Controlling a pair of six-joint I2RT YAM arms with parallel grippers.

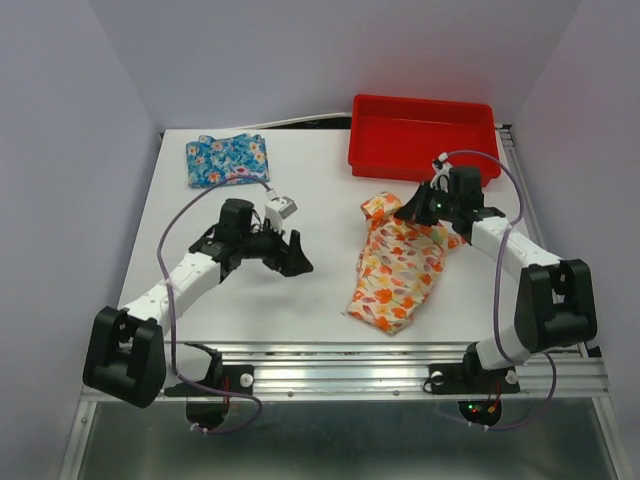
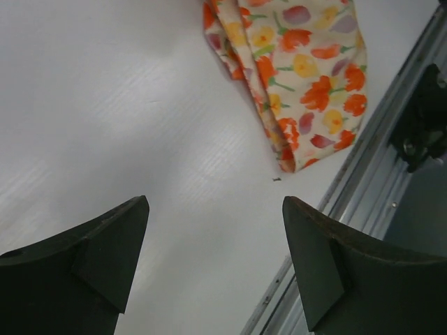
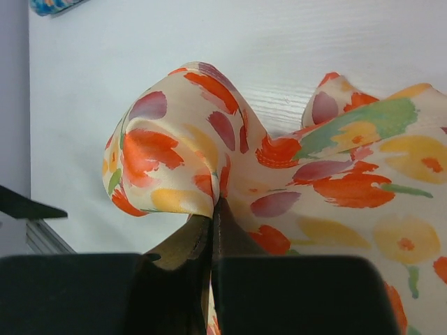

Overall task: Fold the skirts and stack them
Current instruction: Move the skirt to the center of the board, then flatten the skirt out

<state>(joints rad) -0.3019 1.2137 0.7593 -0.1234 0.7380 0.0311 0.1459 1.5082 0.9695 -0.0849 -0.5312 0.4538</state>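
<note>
Pinching cream skirt (image 3: 328, 188), right tool (image 3: 214, 209) reads clearly only wrist-side.

Left arm (image 1: 190, 272) and right arm (image 1: 512, 262) share white tubular links set between blocky black joint housings. A thin purple cable (image 1: 171, 320) loops from each base to just behind the tool. The left gripper (image 1: 297, 252) has matte black wedge-shaped fingers (image 2: 105, 258), and a white camera block (image 1: 283, 207) sits behind them.

The cream-yellow skirt (image 1: 395, 272) lies rumpled, one edge pinched in the right gripper (image 1: 410, 212); the blue skirt (image 1: 227, 158) lies flat, well beyond the left gripper (image 1: 292, 256).
</note>
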